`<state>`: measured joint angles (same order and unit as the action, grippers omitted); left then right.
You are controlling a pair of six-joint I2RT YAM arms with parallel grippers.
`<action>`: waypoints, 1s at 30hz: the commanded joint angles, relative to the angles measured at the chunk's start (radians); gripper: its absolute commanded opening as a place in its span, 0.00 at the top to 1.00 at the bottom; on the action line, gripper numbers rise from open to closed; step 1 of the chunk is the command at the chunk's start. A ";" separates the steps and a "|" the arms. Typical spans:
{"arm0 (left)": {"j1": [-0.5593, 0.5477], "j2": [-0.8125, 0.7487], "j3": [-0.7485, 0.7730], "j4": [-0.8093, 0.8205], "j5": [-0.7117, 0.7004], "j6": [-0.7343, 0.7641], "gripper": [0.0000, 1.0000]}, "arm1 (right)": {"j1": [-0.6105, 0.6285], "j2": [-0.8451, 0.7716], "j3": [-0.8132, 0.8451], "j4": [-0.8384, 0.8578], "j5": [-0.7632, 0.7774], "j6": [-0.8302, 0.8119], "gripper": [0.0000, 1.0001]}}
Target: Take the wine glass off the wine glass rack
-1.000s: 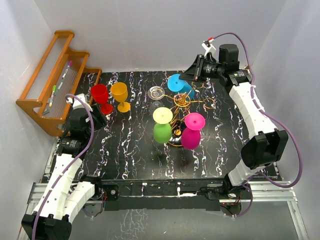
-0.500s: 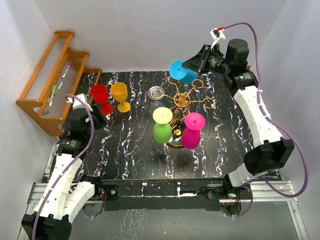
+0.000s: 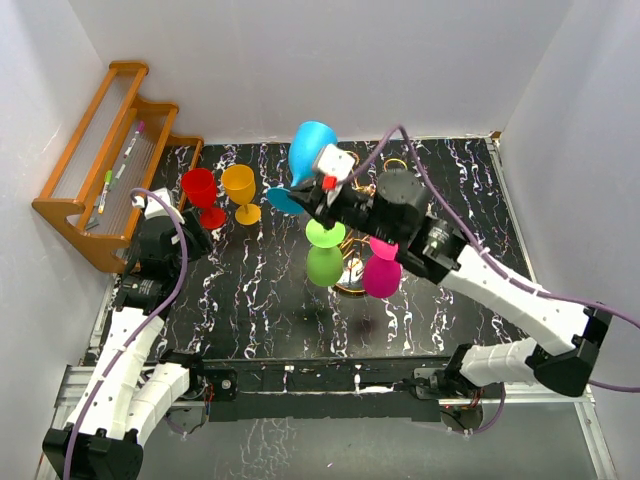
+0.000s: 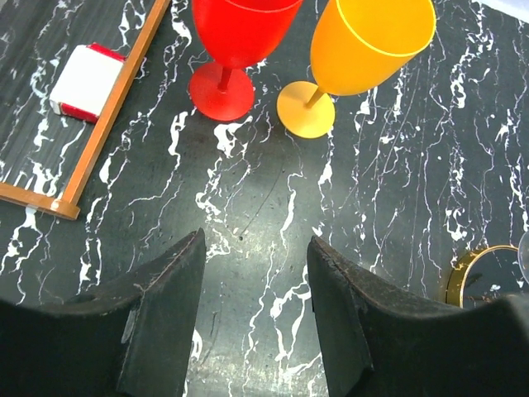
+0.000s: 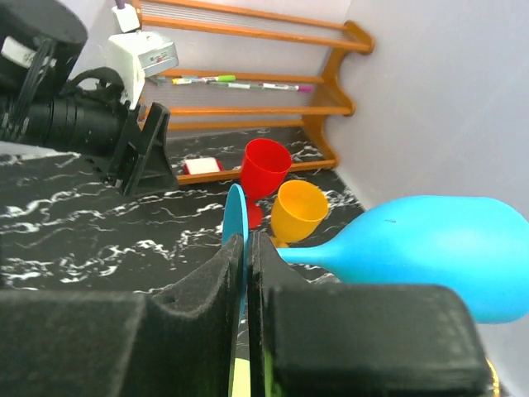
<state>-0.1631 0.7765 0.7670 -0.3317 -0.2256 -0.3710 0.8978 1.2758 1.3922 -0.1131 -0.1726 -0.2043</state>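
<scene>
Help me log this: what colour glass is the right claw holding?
Blue wine glass, clearest in the right wrist view.

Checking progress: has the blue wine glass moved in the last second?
Yes: the blue wine glass moved left off the gold rack, toward the orange wine glass.
</scene>
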 commanded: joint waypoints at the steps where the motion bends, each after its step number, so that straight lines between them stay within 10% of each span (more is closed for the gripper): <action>1: 0.004 -0.003 0.113 -0.121 -0.051 -0.048 0.49 | 0.141 -0.103 -0.054 0.172 0.211 -0.326 0.92; 16: 0.004 0.122 0.788 -0.622 0.168 -0.186 0.37 | 0.855 -0.097 -0.487 0.284 0.740 -0.928 0.92; 30: 0.004 0.076 0.649 -0.705 0.639 -0.226 0.31 | 1.008 0.003 -0.793 0.523 0.842 -1.221 0.92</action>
<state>-0.1619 0.8814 1.4479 -1.0180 0.2707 -0.5694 1.7123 1.2667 0.6163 0.2672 0.6361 -1.3491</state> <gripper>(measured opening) 0.696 0.086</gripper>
